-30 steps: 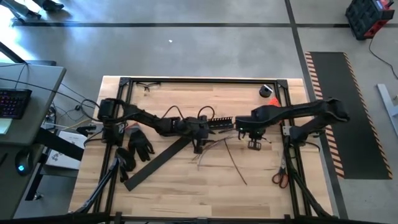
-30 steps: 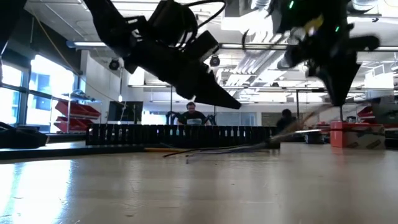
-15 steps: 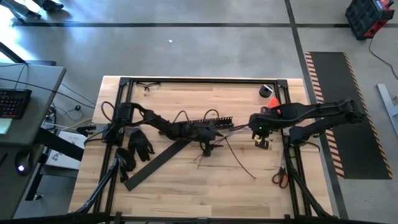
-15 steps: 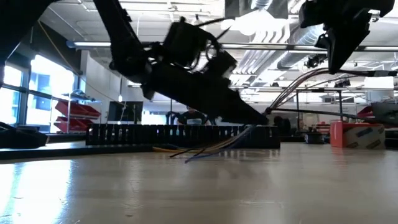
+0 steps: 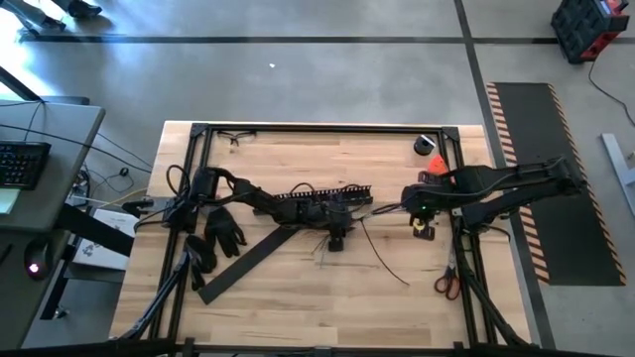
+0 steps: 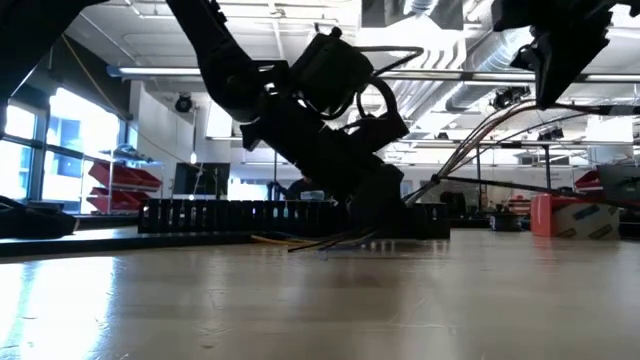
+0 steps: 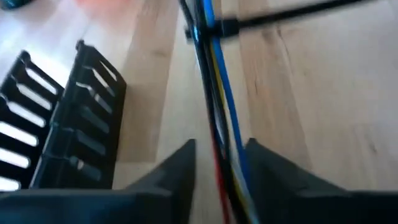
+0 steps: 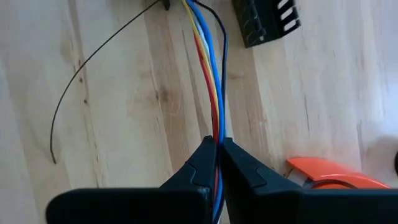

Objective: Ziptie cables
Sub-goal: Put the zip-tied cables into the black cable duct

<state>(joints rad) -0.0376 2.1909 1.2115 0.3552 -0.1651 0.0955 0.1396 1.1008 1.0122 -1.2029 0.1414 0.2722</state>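
Two dark arms reach in over the wooden table (image 5: 298,288) as seen from above: the left gripper (image 5: 337,238) sits low near the middle, just beside one long black slotted channel (image 5: 322,193), and the right gripper (image 5: 424,226) hangs near the right-hand frame rail. Between them runs one thin bundle, the cables (image 5: 382,208), with a single loose dark wire (image 5: 382,260) curling off toward the front edge. Also lying there are one pair of black gloves (image 5: 223,230), one flat black strip (image 5: 248,260) and one pair of orange-handled scissors (image 5: 446,285). From table height, the left gripper (image 6: 385,215) is down at the tabletop in front of the channel (image 6: 230,215), and the cables (image 6: 480,130) rise up to the right gripper (image 6: 560,75) high above. The left wrist camera shows its two fingers (image 7: 180,171) standing a little apart with the cables (image 7: 214,99), about four coloured strands, passing between them; whether they pinch I cannot tell. The right wrist camera shows its fingers (image 8: 202,165) closed tight on the cables (image 8: 208,74), blue, yellow, red and dark strands.
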